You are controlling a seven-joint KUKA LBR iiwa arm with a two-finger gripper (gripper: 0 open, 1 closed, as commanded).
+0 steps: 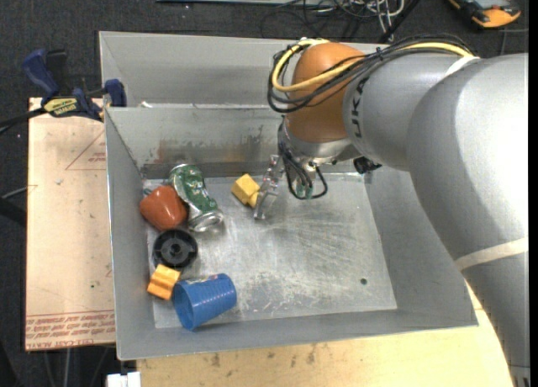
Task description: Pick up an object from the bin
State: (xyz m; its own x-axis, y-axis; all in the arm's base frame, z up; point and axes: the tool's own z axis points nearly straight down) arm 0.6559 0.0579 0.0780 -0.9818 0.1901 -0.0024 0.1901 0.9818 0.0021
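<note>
Gripper point(264, 200) low near the bin's point(336, 293) back wall; whether released or clenched cannot be told. A small yellow block point(245, 190) lies just beside it, on the side toward the left wall, short of the heap point(181, 225) there.

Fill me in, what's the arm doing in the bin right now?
The KUKA arm has its jaws low in the bin, beside a small yellow block near the back wall; nothing is lifted. A crushed green can, red-orange lump, black wheel, orange block and blue cup lie along the view's left side.
</note>
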